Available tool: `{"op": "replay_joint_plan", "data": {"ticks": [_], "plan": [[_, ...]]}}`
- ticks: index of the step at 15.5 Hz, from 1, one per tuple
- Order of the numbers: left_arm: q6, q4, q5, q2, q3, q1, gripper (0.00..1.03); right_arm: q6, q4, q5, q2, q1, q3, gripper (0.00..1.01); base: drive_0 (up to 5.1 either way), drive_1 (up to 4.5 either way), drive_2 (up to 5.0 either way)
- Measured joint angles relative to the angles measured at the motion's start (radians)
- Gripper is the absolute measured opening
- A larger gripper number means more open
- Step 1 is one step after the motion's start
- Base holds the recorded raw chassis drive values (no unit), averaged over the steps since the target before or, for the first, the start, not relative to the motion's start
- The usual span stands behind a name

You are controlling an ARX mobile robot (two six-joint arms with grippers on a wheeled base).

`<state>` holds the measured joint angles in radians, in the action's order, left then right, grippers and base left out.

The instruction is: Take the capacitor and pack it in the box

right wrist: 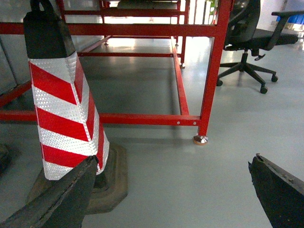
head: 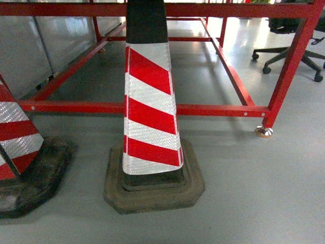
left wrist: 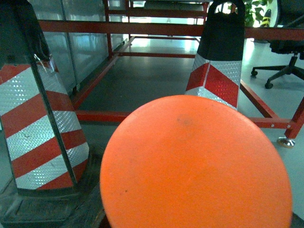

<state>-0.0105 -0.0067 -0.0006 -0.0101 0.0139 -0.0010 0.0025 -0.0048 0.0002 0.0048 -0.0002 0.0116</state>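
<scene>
My left gripper [left wrist: 195,223] carried the capacitor [left wrist: 195,164] — orange, filling its wrist view — my right gripper [right wrist: 171,190] hung wide and empty, and with only a striped cone [head: 150,101] and red frame [head: 213,110] ahead, no box showed — packing remained.
</scene>
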Motion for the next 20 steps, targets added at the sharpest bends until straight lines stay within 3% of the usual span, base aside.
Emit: {"op": "replay_joint_plan", "data": {"ticks": [20], "plan": [[0.001,0.000,-0.001,0.000,0.000,0.000,0.44,0.001,0.000,0.000,0.000,0.000,0.000,0.98,0.0,0.00,0.0]]}}
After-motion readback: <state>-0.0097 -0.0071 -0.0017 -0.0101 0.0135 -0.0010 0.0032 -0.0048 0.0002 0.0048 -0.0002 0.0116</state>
